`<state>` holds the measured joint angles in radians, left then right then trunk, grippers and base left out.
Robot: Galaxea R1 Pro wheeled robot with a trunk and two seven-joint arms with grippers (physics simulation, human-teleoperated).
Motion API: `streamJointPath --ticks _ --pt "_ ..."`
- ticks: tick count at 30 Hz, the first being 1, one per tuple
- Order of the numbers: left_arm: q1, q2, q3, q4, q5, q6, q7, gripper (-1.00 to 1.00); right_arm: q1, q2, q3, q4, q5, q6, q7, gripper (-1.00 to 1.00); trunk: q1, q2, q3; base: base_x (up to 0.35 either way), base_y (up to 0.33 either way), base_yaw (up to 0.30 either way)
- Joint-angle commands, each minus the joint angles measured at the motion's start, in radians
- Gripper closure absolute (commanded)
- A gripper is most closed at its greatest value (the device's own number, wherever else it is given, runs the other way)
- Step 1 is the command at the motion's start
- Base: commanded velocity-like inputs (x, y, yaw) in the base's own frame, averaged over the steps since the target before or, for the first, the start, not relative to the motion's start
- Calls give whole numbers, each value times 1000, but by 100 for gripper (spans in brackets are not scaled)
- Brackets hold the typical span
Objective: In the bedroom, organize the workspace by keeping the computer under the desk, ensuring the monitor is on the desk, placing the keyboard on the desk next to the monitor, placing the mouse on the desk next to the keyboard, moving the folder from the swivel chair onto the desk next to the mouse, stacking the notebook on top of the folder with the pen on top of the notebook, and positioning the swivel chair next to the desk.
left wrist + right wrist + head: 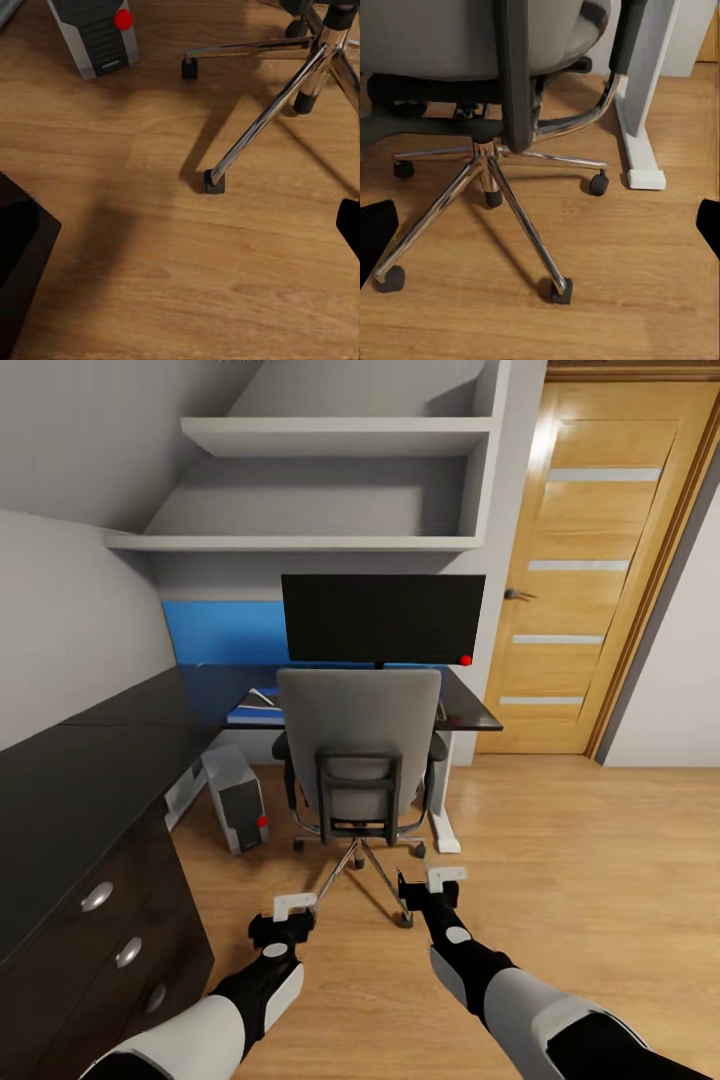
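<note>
Now, desk [90, 760]: glossy black L-shaped top, drawer unit with three round knobs.
Monitor [382, 618]: wide flat black screen standing on the desk.
Swivel chair [358, 745]: grey back, chrome star base on black casters, pushed up to the desk.
Computer [236, 796]: silver-grey tower on the wooden floor [600, 880] beneath the desk.
Folder [252, 710]: blue, flat on the desktop.
Left gripper [290, 908]: arm low and outstretched, fingers spread, holding nothing.
Right gripper [432, 882]: likewise extended, fingers parted, empty.

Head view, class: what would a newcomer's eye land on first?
The grey swivel chair stands in the middle, its back to the camera, pushed up to the black desk. Behind it, the wide black monitor stands on the desk. The computer stands on the floor left of the chair.
</note>
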<state>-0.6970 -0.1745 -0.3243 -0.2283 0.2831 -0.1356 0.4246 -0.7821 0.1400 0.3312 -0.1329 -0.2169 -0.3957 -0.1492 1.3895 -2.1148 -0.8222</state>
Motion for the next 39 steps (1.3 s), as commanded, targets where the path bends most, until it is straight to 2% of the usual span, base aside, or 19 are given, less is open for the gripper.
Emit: streamJointPath --ticks 1,4,5,8,18,19,23,31,39 --pt "-1 0 -7 20 16 -10 3 -100 -1 -2 9 18 -8 -12 -4 -100 -4 7 2 -1 0 0" --pt "-1 2 -7 99 40 -47 2 -100 0 -8 9 73 -8 -70 -4 -100 -16 28 12 0 0 0" --pt "-1 4 -7 163 52 -95 1 -100 4 -16 8 117 -9 -126 -4 -100 -19 35 15 0 0 0" --pt "-1 6 -7 185 56 -118 1 -100 20 -26 9 135 -10 -150 -4 -100 -31 56 24 0 0 0" --pt "6 25 -7 206 61 -140 -1 -100 129 -54 8 152 -10 -199 -5 -100 -69 126 56 0 0 0" --pt "44 30 -7 208 61 -141 -1 -100 178 -73 9 153 -9 -244 -6 -100 -73 133 59 0 0 0" --pt "108 33 -7 208 61 -144 -1 -100 246 -89 8 153 -10 -290 -6 -100 -88 161 71 0 0 0" --pt "163 39 -7 208 61 -175 0 -100 288 -121 9 155 -12 -315 -6 -100 -119 217 96 0 0 0" --pt "187 41 -8 208 61 -188 -1 -100 298 -125 9 157 -15 -315 -6 -100 -150 273 121 0 0 -6"
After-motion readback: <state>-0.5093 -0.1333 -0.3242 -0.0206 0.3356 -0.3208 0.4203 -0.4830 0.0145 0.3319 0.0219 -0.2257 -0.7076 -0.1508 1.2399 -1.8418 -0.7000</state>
